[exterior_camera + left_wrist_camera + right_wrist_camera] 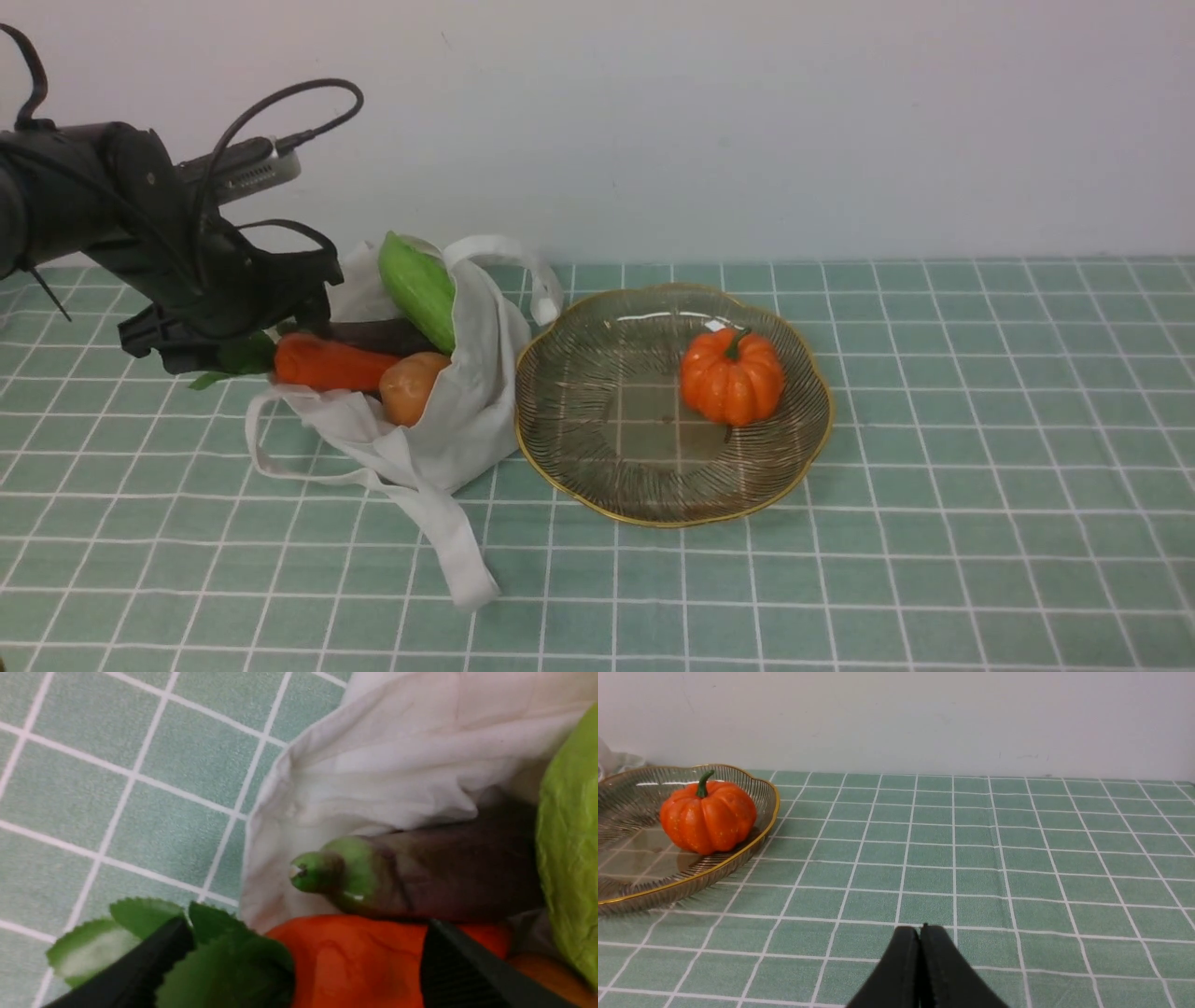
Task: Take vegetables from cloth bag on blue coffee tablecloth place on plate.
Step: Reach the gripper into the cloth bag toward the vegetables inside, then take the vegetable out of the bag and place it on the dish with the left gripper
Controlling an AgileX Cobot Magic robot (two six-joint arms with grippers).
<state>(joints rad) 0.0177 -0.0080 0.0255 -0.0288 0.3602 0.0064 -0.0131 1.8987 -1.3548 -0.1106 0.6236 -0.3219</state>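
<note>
The off-white cloth bag (476,411) lies open on the teal grid tablecloth (980,467), left of the glass plate (653,518). In its mouth lie an orange carrot (327,364), a light-green gourd (417,287), a dark purple eggplant (378,334) and a tan potato (411,387). My left gripper (266,341) is open at the bag's mouth. In the left wrist view its fingers straddle the carrot (355,961) near its green leaves (224,952), with the eggplant (444,877) and gourd (570,858) just beyond. My right gripper (920,933) is shut and empty, low over the cloth, right of the plate (738,856).
An orange toy pumpkin (731,376) sits on the plate's right half; it also shows in the right wrist view (707,816). The bag's long strap (457,551) trails toward the front. A pale wall stands behind the table.
</note>
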